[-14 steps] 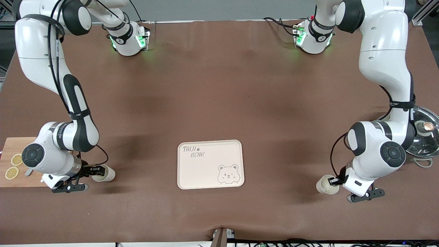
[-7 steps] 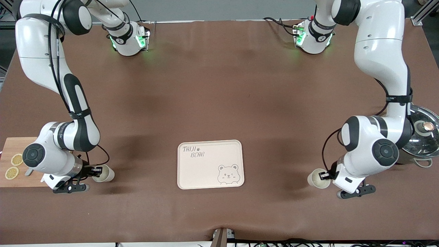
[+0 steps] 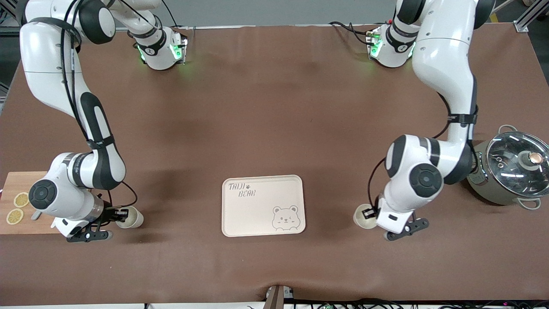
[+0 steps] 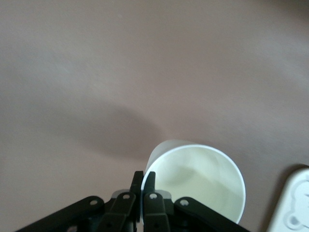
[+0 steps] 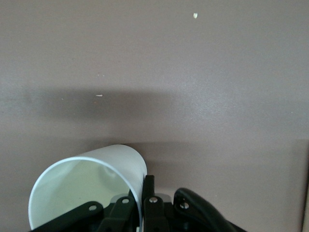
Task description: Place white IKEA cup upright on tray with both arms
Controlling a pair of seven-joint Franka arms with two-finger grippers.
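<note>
The cream bear tray [image 3: 262, 205] lies near the table's front middle. My left gripper [image 3: 368, 212] is shut on the rim of a white cup [image 3: 360, 217], just off the tray toward the left arm's end. In the left wrist view the gripper [image 4: 143, 176] pinches that cup's wall [image 4: 198, 186], and a tray corner [image 4: 295, 205] shows. My right gripper [image 3: 121, 213] is shut on the rim of a second white cup [image 3: 133, 218] toward the right arm's end. In the right wrist view the gripper [image 5: 144, 186] pinches this cup's wall [image 5: 84, 186].
A steel pot with a glass lid [image 3: 510, 165] stands at the left arm's end of the table. A wooden cutting board [image 3: 17, 180] with lemon slices [image 3: 20, 199] lies at the right arm's end, beside the right arm's wrist.
My left arm has carried its cup a long way toward the tray, uncovering the pot. My right arm and its cup have hardly moved.
</note>
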